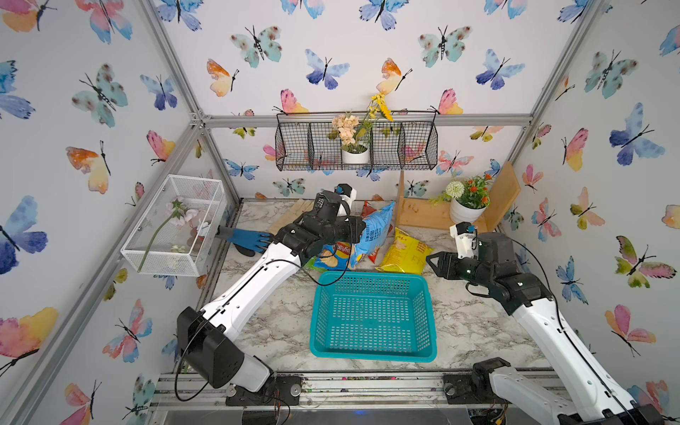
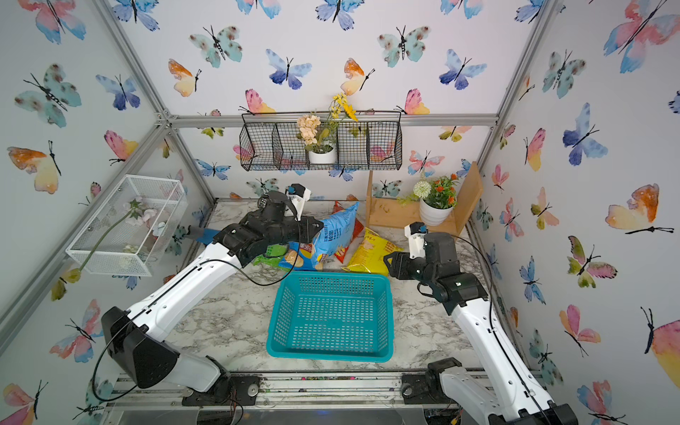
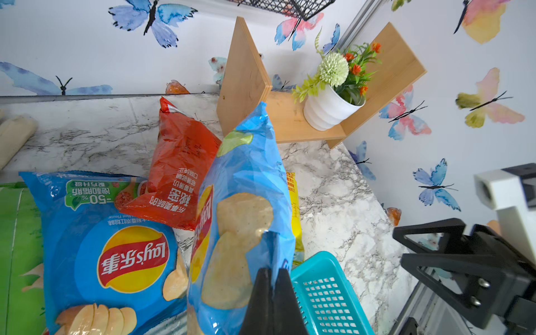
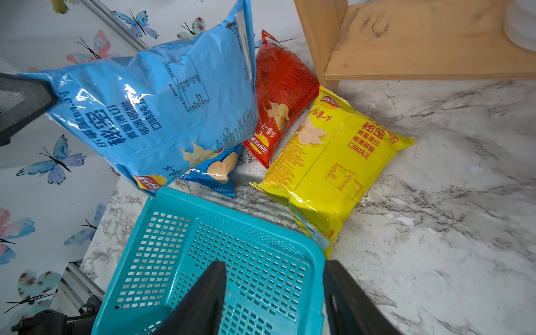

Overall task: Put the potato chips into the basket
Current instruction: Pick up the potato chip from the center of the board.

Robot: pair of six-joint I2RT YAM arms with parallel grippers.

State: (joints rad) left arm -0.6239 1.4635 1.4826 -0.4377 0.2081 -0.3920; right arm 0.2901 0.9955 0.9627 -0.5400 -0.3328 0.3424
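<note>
**Fig.** Light-blue bag (image 3: 246, 188) hangs tilted, lower corner near the far rim of the teal basket (image 1: 371, 320). The left gripper (image 3: 272, 271) fingers are pinched on its edge. Dk-blue bag (image 3: 116, 246) reads "Lay's" and "-50%" (inverted in the wrist view). Red bag (image 3: 179, 174), yellow bag (image 4: 333, 162) and green bag (image 3: 17, 246) lie on the surface (image 1: 265, 323) behind that rim. Right gripper (image 4: 272, 264) fingers are wide, at the basket's far-right corner. Bare marble flanks the basket on both sides.
</note>
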